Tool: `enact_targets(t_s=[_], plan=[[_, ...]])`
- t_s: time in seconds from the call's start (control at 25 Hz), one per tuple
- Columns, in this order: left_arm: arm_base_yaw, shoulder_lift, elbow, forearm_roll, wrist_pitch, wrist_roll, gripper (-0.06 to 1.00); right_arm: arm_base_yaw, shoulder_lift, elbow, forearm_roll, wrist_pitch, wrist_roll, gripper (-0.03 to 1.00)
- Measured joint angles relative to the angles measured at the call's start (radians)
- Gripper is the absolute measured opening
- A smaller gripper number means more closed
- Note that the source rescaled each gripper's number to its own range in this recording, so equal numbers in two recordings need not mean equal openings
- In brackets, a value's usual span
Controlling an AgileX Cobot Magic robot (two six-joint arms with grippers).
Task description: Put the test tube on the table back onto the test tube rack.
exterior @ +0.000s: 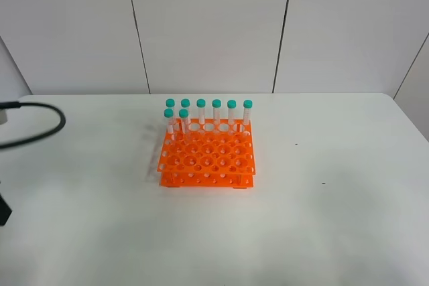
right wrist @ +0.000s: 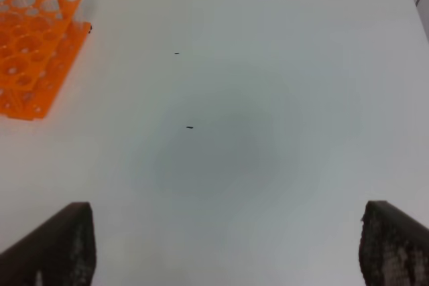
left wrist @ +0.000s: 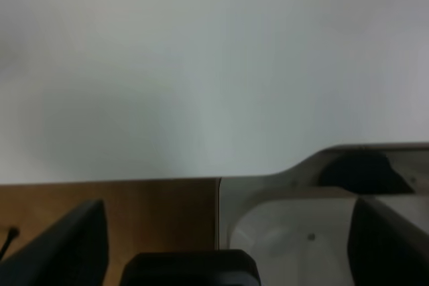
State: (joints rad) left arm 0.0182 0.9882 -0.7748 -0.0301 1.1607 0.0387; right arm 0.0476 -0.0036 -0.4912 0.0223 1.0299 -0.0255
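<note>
The orange test tube rack (exterior: 206, 159) stands in the middle of the white table (exterior: 335, 219). Several teal-capped test tubes (exterior: 216, 113) stand upright along its far row and far left corner. No test tube lies loose on the table in any view. My left gripper (left wrist: 228, 209) is open and empty, above the table's edge. My right gripper (right wrist: 228, 209) is open and empty over bare table, with the rack (right wrist: 30, 65) off to one side. Neither gripper shows in the exterior view.
A black cable (exterior: 40, 122) loops in at the left edge of the exterior view. The left wrist view shows the table's edge, a wooden floor (left wrist: 134, 212) and a rounded white corner (left wrist: 288, 232) below it. Two small dark specks (right wrist: 190, 127) mark the table right of the rack.
</note>
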Motion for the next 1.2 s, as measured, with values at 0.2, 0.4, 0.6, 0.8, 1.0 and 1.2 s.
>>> enact_targets(t_s=[0.2, 0.4, 0.6, 0.8, 1.0, 1.2], plan=[[0.0, -0.345, 0.243, 0.0, -0.104, -0.005, 1.0, 0.0, 0.0, 0.0, 0.0, 0.0, 0.0, 0.85], [0.0, -0.614, 0.268, 0.016, -0.107, -0.012, 1.0, 0.0, 0.0, 0.0, 0.0, 0.0, 0.0, 0.85], [0.0, -0.871, 0.268, 0.019, -0.108, -0.012, 1.0, 0.0, 0.0, 0.0, 0.0, 0.0, 0.0, 0.85], [0.0, -0.989, 0.268, 0.019, -0.107, -0.012, 1.0, 0.0, 0.0, 0.0, 0.0, 0.0, 0.0, 0.85], [-0.039, -0.995, 0.272, 0.019, -0.107, -0.012, 1.0, 0.0, 0.0, 0.0, 0.0, 0.0, 0.0, 0.85], [-0.058, -0.995, 0.273, 0.02, -0.107, -0.012, 1.0, 0.0, 0.0, 0.0, 0.0, 0.0, 0.0, 0.85]])
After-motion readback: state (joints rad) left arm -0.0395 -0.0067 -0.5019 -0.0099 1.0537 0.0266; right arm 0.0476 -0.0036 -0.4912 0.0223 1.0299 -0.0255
